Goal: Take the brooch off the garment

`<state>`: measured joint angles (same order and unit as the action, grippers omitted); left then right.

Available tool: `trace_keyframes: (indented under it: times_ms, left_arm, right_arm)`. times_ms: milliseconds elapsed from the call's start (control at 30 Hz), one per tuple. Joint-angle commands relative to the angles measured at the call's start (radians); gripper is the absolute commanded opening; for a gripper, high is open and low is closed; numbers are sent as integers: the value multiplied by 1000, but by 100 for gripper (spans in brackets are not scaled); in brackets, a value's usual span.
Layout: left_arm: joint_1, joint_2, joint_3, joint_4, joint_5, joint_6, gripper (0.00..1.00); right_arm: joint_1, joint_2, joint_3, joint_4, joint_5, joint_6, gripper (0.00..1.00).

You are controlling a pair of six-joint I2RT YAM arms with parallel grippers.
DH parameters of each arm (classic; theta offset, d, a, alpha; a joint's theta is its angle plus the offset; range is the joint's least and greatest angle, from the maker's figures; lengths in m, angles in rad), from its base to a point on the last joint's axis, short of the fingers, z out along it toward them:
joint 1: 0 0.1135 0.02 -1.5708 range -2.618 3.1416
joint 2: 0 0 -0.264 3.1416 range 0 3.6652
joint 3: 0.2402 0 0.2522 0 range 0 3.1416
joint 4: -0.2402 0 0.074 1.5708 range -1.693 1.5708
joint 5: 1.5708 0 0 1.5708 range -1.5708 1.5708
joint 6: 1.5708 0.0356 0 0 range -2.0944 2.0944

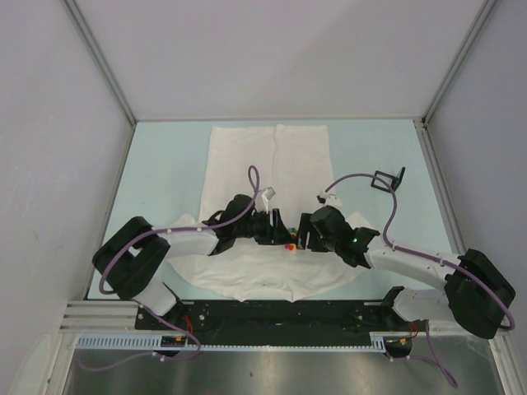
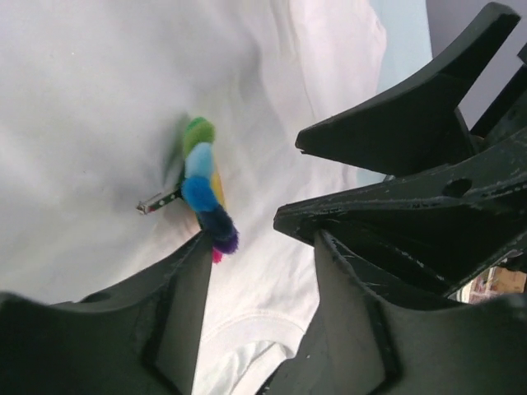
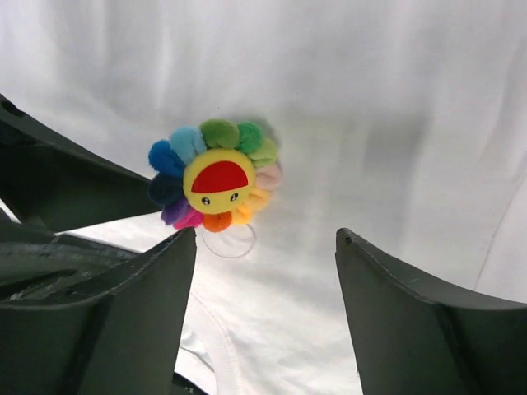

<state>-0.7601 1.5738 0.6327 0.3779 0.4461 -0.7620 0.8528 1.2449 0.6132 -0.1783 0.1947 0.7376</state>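
- Progress check: we'd say the job isn't done. The brooch (image 3: 216, 185) looks attached to the garment (image 1: 272, 156), sitting on the chest area close to the near edge of the worktop (image 1: 165, 164), roughly midway between its left and right edges.
- The left wrist view shows it edge-on, standing off the cloth, with the metal pin (image 2: 158, 202) poking out sideways. We can't tell if the clasp is undone.
- The left gripper (image 2: 259, 276) is spread wide and holds nothing. The brooch's lowest petal sits right at the tip of one finger, not between the two.
- The right gripper (image 3: 265, 243) is also released and empty. The flower face sits just beyond the tip of one finger, off to the side of the gap.
- What's left, as we read it: one gripper has to close on the brooch, the cloth has to be held down, and the pin has to come out.
- In the way: the two grippers are crowded nose to nose over the same spot, so they could bump each other. The soft cloth will probably lift with the pin.
- Other stuff: a small black bracket (image 1: 389, 180) sits toward the right edge, well apart from the action, and purple cables (image 1: 254, 183) loop over the shirt.
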Motion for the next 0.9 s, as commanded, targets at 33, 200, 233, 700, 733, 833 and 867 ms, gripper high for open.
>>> trace_keyframes:
  times_ms: [33, 200, 233, 700, 733, 833, 867]
  left_arm:
    - [-13, -156, -50, -20, -61, 32, 64]
    - [2, -305, -83, -138, -193, 73, 66]
    - [16, -329, -108, -160, -208, 70, 66]
    - [151, -535, -326, -172, -262, 1, 66]
    - [153, -534, -340, -169, -261, -2, 66]
    - [159, -535, -353, -166, -261, 1, 68]
    - [162, -535, -355, -168, -262, 3, 69]
  right_arm:
    - [35, -30, 37, 13, 78, 98, 76]
    - [126, 83, 161, -67, 216, 117, 77]
    - [141, 105, 186, -107, 241, 115, 77]
    - [270, 487, 546, -343, 434, 54, 73]
    - [275, 528, 574, -366, 448, 52, 72]
    - [295, 592, 611, -408, 482, 65, 70]
    - [299, 606, 632, -420, 488, 69, 70]
